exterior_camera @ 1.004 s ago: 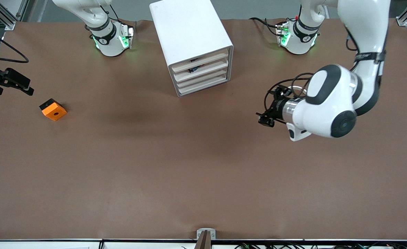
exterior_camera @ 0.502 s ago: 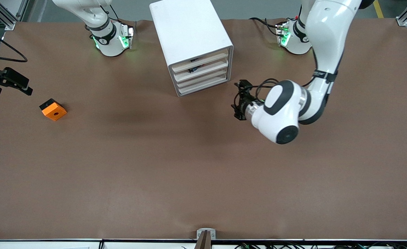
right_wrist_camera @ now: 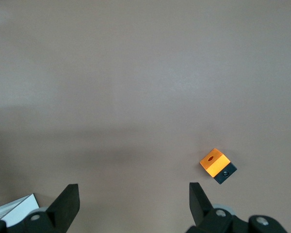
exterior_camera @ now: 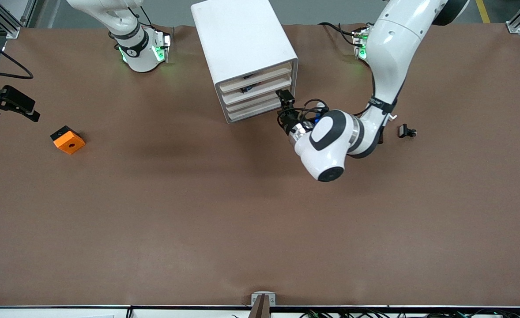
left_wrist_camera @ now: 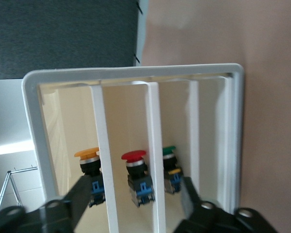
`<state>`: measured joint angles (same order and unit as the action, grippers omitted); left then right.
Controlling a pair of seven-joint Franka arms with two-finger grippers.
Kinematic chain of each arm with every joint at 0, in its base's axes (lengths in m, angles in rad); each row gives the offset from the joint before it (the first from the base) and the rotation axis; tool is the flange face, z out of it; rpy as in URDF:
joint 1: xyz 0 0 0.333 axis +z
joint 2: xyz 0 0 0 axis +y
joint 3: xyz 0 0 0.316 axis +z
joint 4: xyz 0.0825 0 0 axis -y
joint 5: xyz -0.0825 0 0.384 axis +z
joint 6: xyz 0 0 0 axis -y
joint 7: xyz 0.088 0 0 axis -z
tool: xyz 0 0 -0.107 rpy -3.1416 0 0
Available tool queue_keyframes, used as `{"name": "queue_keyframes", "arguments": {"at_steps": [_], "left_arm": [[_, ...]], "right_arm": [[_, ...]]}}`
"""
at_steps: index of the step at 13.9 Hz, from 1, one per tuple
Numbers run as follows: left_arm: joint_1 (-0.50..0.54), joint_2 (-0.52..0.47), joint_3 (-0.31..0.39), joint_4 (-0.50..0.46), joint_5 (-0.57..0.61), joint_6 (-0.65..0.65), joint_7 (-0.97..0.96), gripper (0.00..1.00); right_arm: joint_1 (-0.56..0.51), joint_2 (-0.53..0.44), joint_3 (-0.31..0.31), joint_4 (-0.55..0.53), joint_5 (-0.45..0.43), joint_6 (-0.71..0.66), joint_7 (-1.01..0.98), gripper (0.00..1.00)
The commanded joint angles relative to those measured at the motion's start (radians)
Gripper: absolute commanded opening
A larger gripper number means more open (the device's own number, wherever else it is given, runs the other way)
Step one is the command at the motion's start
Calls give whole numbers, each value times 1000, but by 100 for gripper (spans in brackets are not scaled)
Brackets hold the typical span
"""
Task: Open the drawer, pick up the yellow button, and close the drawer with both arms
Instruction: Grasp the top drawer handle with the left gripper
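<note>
The white cabinet (exterior_camera: 242, 48) stands at the table's back middle, and all its drawers (exterior_camera: 256, 93) look shut. In the left wrist view the drawer fronts (left_wrist_camera: 153, 145) show close up. The orange-capped button (left_wrist_camera: 89, 165) sits in the top drawer, a red-capped one (left_wrist_camera: 136, 170) in the second and a green-capped one (left_wrist_camera: 170, 162) in the third. My left gripper (exterior_camera: 284, 102) is open just in front of the drawers, fingers (left_wrist_camera: 80, 196) spread wide, holding nothing. My right gripper (exterior_camera: 15, 105) hangs high over the right arm's end of the table, open and empty (right_wrist_camera: 133, 204).
An orange square block (exterior_camera: 68, 140) with a black hole lies on the table toward the right arm's end; it also shows in the right wrist view (right_wrist_camera: 217, 165). A small dark clip (exterior_camera: 406, 131) lies on the table toward the left arm's end.
My left arm has swung its gripper from the left arm's end of the table to the cabinet's drawer fronts, uncovering the dark clip. The right gripper has barely moved.
</note>
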<state>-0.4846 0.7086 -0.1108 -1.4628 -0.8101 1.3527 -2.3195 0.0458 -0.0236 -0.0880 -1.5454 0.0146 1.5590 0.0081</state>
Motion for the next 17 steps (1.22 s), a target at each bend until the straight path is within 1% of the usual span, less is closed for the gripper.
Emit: {"name": "queue_keyframes", "arguments": {"at_steps": [1,4,5,6,8,11,12,13,14,17], "left_arm": [[-34,31,3,19,-58,-67,-81,61],[-52,51,3,16,-98,-90,-121,60],[-66,58,3,16,-98,-105,-123,56],[-78,61,3,16,-100,-118,-123,47],[-83,61,2,7,-112,-124,-124,46],[-103,61,3,-11,-130,-124,-124,41],[-103,63,3,-11,-132,-124,-124,29],[-106,64,3,-11,-132,-124,-124,13],[-104,64,5,-11,-130,-124,-124,1],[-88,69,16,-5,-123,-122,-103,0]], "right_arm": [[-4,7,1,21,-15,-5,0,100],[3,7,1,24,-13,-5,0,100],[5,7,2,24,-13,-4,1,100],[3,8,2,24,-12,0,1,100],[5,10,2,24,-11,1,1,100],[6,17,2,28,-7,25,1,100],[6,21,4,31,-2,39,3,100],[9,25,4,31,1,49,3,100],[14,30,5,31,2,50,3,100],[49,48,5,33,-8,70,13,100]]}}
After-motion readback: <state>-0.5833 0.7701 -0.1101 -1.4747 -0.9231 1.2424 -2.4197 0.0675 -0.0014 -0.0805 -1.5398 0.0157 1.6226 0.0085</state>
